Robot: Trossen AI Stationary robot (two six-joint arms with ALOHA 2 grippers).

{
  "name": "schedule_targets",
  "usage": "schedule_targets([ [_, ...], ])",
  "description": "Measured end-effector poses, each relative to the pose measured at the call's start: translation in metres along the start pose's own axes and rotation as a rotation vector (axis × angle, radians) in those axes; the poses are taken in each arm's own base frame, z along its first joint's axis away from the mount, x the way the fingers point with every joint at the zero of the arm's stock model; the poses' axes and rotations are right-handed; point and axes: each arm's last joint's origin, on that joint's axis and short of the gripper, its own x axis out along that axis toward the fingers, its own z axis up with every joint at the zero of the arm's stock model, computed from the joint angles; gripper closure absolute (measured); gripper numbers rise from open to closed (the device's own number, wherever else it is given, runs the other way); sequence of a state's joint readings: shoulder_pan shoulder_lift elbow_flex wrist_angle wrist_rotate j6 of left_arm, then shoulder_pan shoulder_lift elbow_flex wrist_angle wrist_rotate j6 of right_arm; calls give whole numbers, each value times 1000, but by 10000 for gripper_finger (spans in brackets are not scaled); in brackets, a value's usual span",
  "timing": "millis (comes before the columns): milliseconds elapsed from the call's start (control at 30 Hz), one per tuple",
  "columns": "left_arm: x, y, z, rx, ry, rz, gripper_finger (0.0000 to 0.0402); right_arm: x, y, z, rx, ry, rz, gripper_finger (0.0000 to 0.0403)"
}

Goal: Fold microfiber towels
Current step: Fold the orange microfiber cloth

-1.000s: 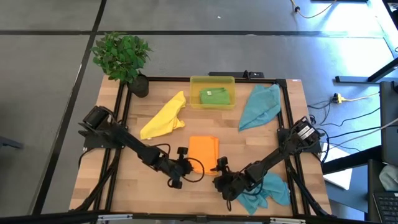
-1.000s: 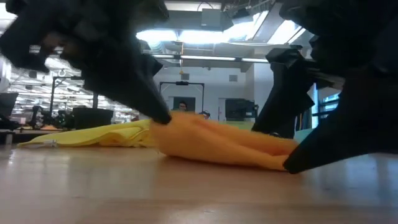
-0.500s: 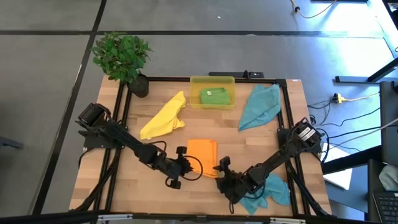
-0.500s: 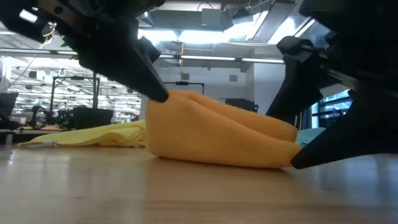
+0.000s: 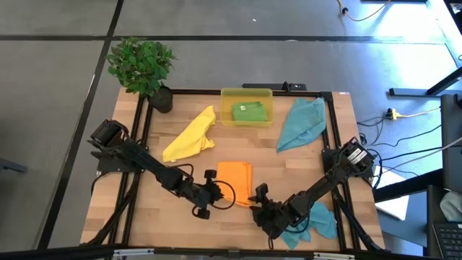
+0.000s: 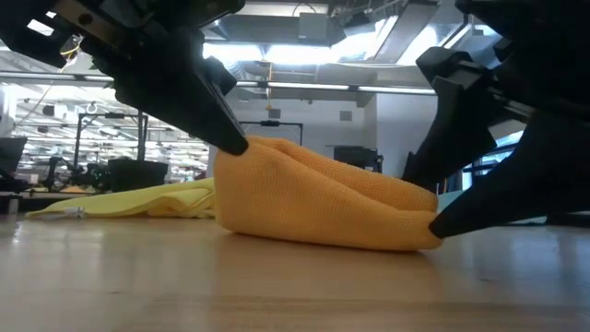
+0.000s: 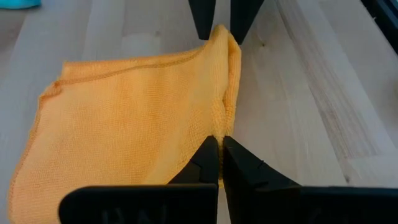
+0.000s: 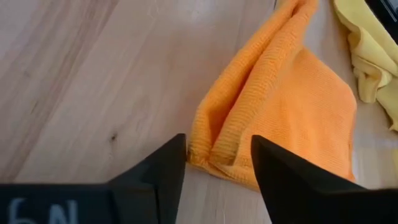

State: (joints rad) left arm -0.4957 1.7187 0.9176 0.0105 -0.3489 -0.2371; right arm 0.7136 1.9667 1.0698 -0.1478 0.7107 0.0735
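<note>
Writing: none readable; left hand (image 7: 221, 144) pinches orange towel (image 5: 235, 174) corner.

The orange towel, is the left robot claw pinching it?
Touching. In the left wrist view the left gripper has its fingers shut on the edge of the orange towel.
</note>
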Motion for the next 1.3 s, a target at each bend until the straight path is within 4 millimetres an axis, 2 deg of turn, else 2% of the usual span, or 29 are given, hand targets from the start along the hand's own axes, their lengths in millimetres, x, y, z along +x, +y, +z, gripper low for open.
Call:
schedule_targets([
  [267,0,0,-1,5,13,3,401,-1,1,0,-33,-1,-2,276],
  [533,-1,0,-7,27,61,10,401,-1,1,1,-22,-11,-1,389],
  [833,-3,-6,-8,41,61,-7,401,-2,3,4,22,-40,10,397],
  [1000,-5,-15,-10,9,79,-84,401,-3,6,9,103,-72,101,399],
  [1133,-9,-26,-13,2,100,-177,401,-5,8,19,163,-156,191,401],
  [1300,-15,-38,-17,136,94,-237,401,-13,3,44,189,-218,182,401],
])
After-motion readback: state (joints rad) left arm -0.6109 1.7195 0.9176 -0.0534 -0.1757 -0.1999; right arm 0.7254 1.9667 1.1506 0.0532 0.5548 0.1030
